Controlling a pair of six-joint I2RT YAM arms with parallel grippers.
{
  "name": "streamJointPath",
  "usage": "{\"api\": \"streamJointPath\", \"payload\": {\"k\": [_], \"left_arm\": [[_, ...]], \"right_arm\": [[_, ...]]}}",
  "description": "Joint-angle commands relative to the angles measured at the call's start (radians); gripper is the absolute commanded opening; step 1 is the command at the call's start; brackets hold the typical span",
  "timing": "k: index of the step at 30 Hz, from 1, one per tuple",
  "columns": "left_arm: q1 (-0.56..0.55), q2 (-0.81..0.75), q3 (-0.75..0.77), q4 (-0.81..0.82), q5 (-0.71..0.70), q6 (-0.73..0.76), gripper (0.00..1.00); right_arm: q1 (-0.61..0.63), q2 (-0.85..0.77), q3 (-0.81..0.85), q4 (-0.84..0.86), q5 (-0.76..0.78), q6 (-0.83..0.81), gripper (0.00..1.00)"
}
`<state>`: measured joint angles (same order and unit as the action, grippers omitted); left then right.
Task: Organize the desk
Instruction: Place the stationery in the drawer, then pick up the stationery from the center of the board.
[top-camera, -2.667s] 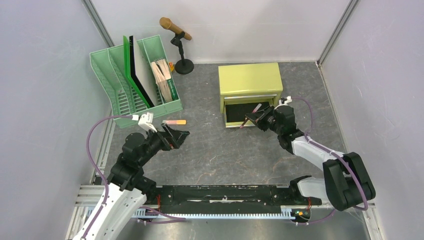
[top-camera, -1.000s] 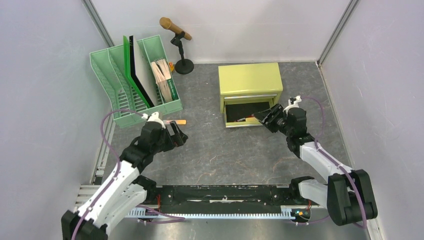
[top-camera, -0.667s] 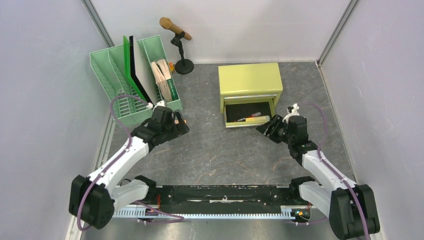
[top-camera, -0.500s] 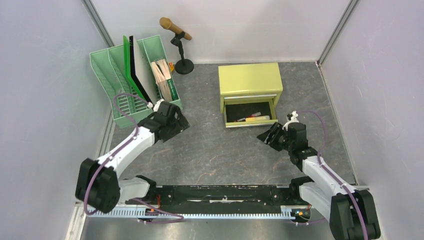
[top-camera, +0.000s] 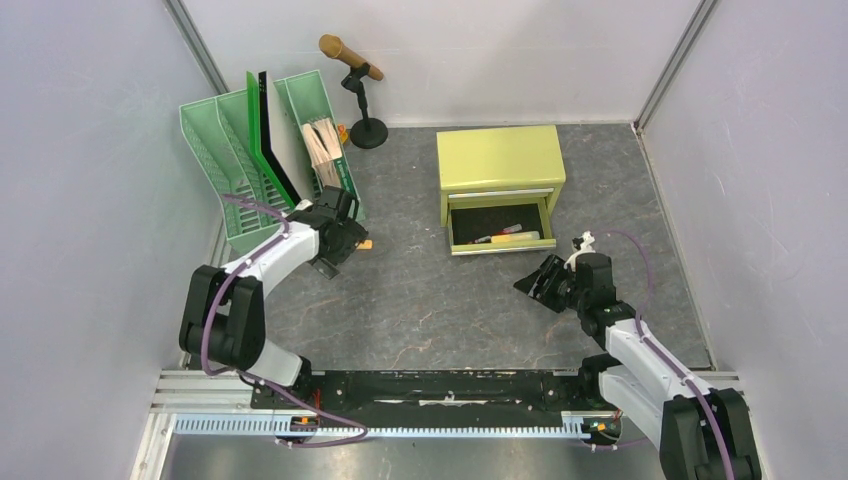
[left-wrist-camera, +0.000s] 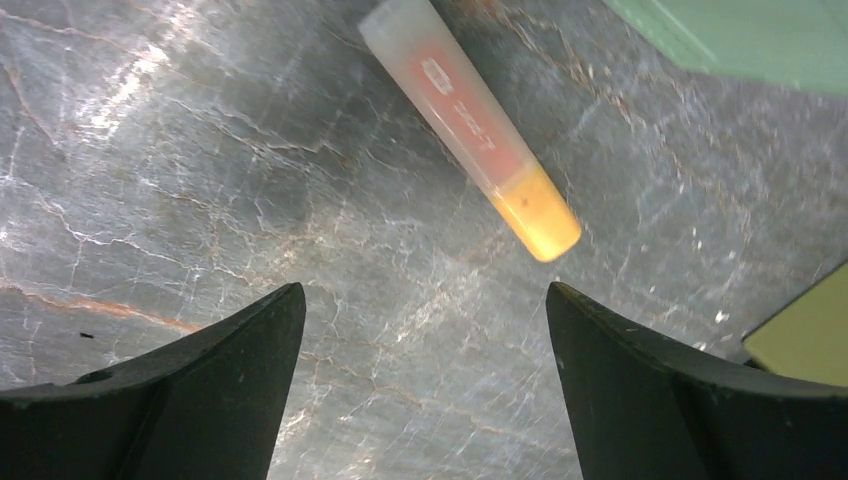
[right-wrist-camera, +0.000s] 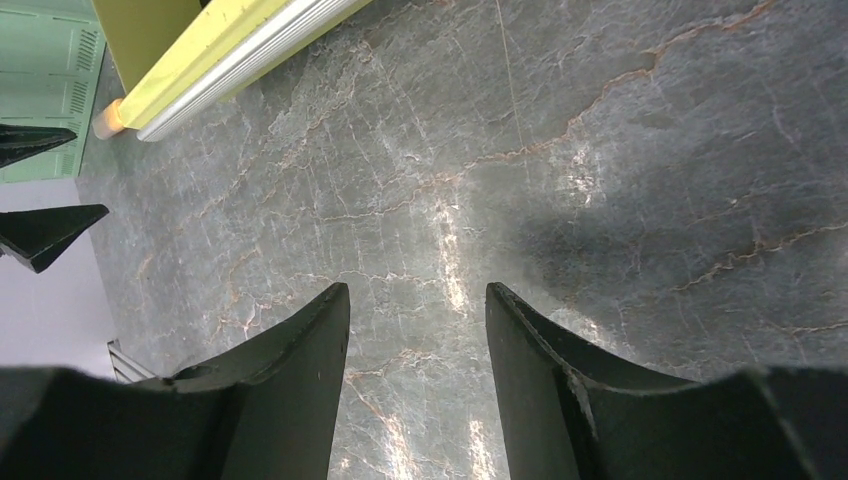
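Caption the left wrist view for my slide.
Open left gripper hovers over an orange marker lying on the desk.

The desk (left-wrist-camera: 200, 150) looks like glossy, veined stone, and the marker (left-wrist-camera: 470, 128) is smooth, frosted plastic.

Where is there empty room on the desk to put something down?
The big middle of the desk, between the left gripper and the right gripper, is bare. So is the strip right of the cabinet. The back left is crowded: file rack, microphone stand, marker.
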<state>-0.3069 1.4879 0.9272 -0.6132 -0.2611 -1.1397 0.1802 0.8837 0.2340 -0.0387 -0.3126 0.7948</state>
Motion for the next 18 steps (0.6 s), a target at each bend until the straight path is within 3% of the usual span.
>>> {"api": "streamJointPath", "payload": {"k": [1, 18], "left_arm": [[0.032, 0.029, 0.042, -0.015, -0.057, -0.145, 0.94], [0.138, 0.2, 0.094, 0.073, 0.03, -0.19, 0.75]], "right_arm": [[-0.005, -0.012, -0.015, -0.004, -0.003, -0.013, 0.58], [-0.005, -0.029, -0.026, -0.047, -0.009, -0.039, 0.58]]}}
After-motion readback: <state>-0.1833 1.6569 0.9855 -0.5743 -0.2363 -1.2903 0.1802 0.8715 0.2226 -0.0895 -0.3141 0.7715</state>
